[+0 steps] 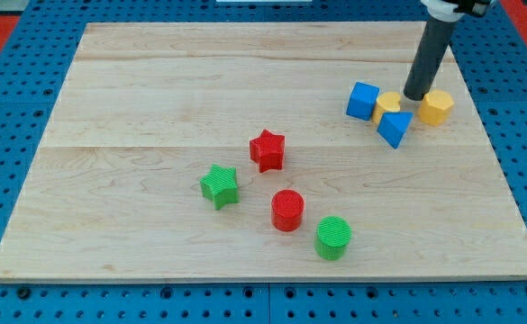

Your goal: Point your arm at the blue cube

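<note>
The blue cube (363,100) sits on the wooden board at the view's upper right. My tip (416,95) rests on the board to the right of the cube. A small yellow block (389,102) lies between my tip and the cube, touching the cube's right side. A blue triangular block (394,128) lies just below them. A yellow hexagonal block (436,107) sits right of my tip, close to it.
A red star (268,149), a green star (220,186), a red cylinder (287,210) and a green cylinder (333,238) lie in the lower middle of the wooden board (137,108). A blue pegboard surrounds the board.
</note>
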Robot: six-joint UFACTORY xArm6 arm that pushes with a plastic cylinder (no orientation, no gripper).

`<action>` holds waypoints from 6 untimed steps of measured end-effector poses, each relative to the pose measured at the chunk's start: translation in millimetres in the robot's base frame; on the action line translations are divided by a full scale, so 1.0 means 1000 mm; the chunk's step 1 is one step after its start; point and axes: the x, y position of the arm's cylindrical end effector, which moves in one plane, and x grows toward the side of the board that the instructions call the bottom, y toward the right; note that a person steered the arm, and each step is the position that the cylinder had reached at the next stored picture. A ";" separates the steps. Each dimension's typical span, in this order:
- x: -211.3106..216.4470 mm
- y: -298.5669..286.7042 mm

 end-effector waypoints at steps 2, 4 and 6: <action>-0.010 -0.005; -0.055 -0.036; -0.065 -0.127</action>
